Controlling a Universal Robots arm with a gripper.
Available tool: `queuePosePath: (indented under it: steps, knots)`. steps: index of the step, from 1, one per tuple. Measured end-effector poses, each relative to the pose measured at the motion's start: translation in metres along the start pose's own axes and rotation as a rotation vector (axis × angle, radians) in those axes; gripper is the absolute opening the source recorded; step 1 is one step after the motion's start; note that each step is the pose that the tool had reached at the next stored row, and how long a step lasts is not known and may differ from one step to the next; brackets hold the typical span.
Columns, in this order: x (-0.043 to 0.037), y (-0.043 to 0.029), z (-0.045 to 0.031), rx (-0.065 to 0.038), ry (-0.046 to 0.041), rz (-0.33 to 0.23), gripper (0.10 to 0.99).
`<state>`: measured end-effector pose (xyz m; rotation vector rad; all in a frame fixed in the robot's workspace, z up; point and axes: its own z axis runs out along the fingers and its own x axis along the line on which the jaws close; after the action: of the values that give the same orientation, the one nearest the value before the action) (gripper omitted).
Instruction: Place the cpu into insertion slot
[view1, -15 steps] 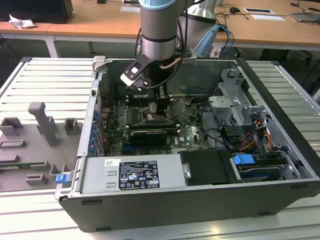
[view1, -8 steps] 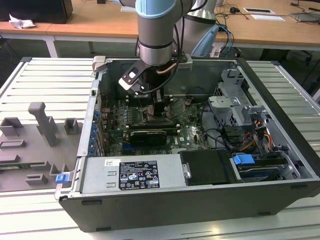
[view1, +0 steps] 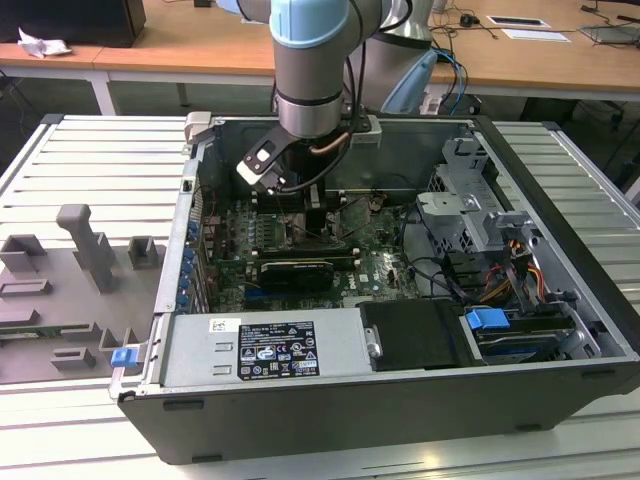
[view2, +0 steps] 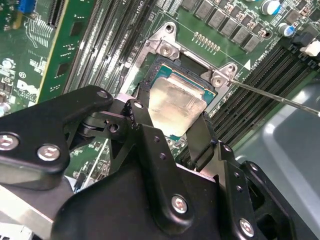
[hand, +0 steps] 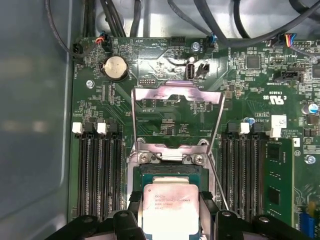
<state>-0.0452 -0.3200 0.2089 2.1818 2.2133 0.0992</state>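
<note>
Gripper (view2: 170, 119) is clamped on the cpu (view2: 177, 105) by two opposite edges, right over the open insertion slot (view2: 175, 64), can't tell if seated; chip looks light, stiff, smooth-topped and probably fragile underneath, so grip the edges only.

The silver-grey cylindrical robot arm (view1: 310, 90) has pale blue rounded joint caps and a black band at its wrist, where a small black-and-white camera block (view1: 262, 160) is bolted on. Its jaws are matt black angular link plates, pinned with bright silver screw heads (view2: 179, 204) and small dark rivets.
</note>
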Motion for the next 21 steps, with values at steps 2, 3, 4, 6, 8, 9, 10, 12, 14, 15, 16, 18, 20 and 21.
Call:
queuePosePath:
  steps: [2,3,4,6,8,9,10,12,14,15,16,18,20,21]
  knots:
    - [0.0006,0.0002,0.0026,0.000,-0.0003,0.000,0.537]
    - [0.0008,0.0005,0.0034,0.000,-0.0004,0.002,0.537]
    - [0.0008,0.0005,0.0040,0.000,-0.0004,0.002,0.537]
    - [0.0009,0.0005,0.0054,0.000,-0.0004,0.003,0.537]
    - [0.0008,0.0005,0.0063,0.000,-0.0011,0.006,0.537]
    - [0.0008,0.0005,0.0068,0.000,-0.0016,0.008,0.537]
    - [0.0008,0.0005,0.0071,0.000,-0.0018,0.008,0.537]
    - [0.0008,0.0005,0.0077,0.000,-0.0021,0.010,0.537]
    - [0.0009,0.0008,0.0081,0.000,-0.0026,0.014,0.537]
    - [0.0009,0.0009,0.0082,0.000,-0.0028,0.015,0.537]
    - [0.0009,0.0009,0.0083,0.000,-0.0028,0.017,0.537]
    - [0.0009,0.0009,0.0083,0.000,-0.0029,0.017,0.537]
    - [0.0009,0.0009,0.0083,0.000,-0.0029,0.017,0.537]
    - [0.0009,0.0009,0.0083,0.000,-0.0029,0.017,0.537]
